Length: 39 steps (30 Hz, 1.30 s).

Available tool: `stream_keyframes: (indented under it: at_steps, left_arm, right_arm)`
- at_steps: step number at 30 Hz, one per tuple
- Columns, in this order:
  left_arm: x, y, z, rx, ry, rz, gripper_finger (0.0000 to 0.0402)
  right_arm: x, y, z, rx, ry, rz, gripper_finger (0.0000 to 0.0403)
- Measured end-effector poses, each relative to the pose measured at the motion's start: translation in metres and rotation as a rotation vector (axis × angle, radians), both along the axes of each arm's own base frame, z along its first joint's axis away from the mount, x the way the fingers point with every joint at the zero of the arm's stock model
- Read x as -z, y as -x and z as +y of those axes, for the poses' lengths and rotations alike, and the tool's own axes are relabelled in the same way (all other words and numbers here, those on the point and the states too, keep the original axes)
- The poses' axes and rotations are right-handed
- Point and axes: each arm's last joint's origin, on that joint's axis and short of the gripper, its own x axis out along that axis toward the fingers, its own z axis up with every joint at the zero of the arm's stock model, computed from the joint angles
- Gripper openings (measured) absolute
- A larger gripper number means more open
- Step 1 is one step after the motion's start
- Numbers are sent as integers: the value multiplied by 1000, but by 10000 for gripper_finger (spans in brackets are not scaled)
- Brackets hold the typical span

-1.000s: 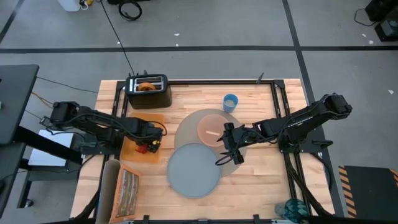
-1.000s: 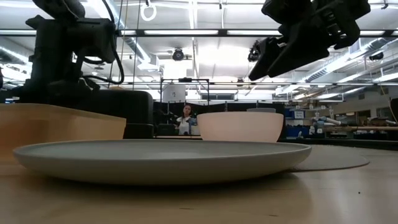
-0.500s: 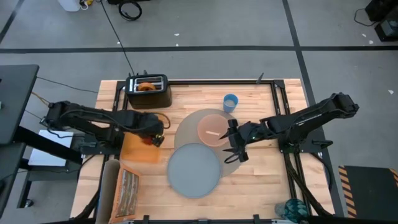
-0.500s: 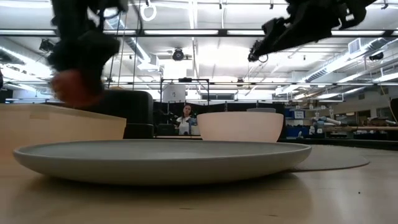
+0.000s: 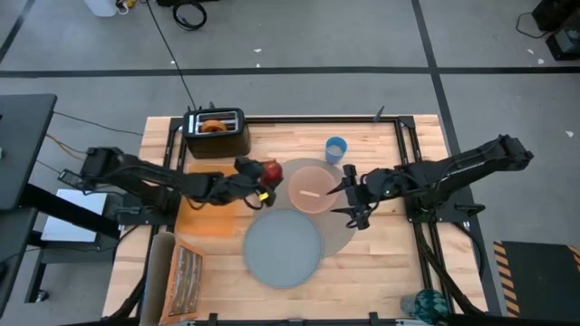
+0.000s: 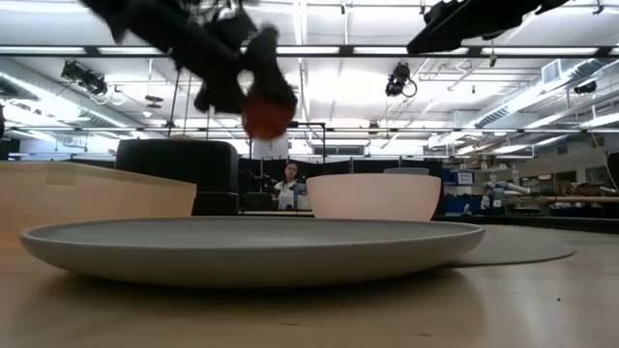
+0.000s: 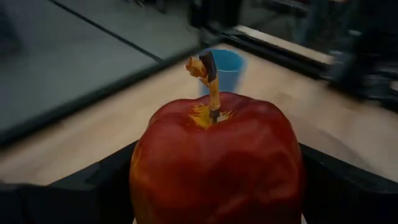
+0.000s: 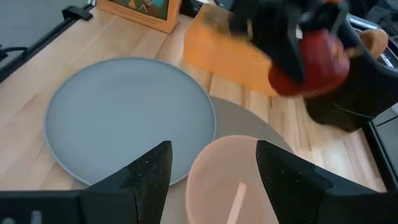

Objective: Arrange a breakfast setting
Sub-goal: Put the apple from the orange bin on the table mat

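Observation:
The red apple (image 5: 271,169) hangs in the air just left of the translucent pink bowl (image 5: 311,186), with my left gripper (image 5: 260,177) shut on it. The bowl stands on the round grey-tan mat (image 5: 343,226) and shows a pale strip inside. The grey plate (image 5: 284,246) rests partly on the mat's near edge. A small blue cup (image 5: 336,149) stands behind the mat. A bagel (image 5: 214,127) sticks out of the black toaster (image 5: 216,136). My right gripper (image 5: 353,195) hovers open above the mat, right of the bowl. My left gripper pinches the apple by its two opposite sides (image 7: 140,180) between its two fingers (image 7: 93,193). The fingers come from the table's left, nearly level and slanting a little down. The apple is lifted clear (image 6: 266,116), its stem (image 7: 210,81) pointing away from the wrist.
An orange translucent bin stands on the table left of the plate. A flat wooden box (image 5: 186,281) sits at the near left corner. Black rails (image 5: 408,158) frame the table. A person (image 6: 287,190) shows far off in the room.
My left gripper has lifted the apple out of the orange bin and carried it up and toward the table's right, to beside the bowl, tipping from pointing down to nearly level. My right gripper has risen and drawn back toward the right edge.

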Motion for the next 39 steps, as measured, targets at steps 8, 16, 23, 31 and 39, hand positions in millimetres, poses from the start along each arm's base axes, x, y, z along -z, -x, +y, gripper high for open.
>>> stream_keyframes:
  at_steps: [8, 16, 23, 31, 39]
  left_arm:
    - [49, -19, 19, -66, -130, -39, 342]
    - [78, -25, 29, -173, -131, -10, 342]
    - [91, -25, 30, -302, -116, -48, 341]
    - [97, -45, 24, -346, -172, -36, 341]
    - [86, -62, 17, -504, -194, 9, 341]
  right_arm:
    - [-8, 12, 3, 3, -24, -20, 240]
    - [-5, 11, 3, 7, -20, -1, 240]
    - [-6, 11, 2, 30, -10, -10, 240]
    - [-6, 11, 2, 40, -6, -12, 240]
    - [-5, 11, 1, 72, -35, 2, 240]
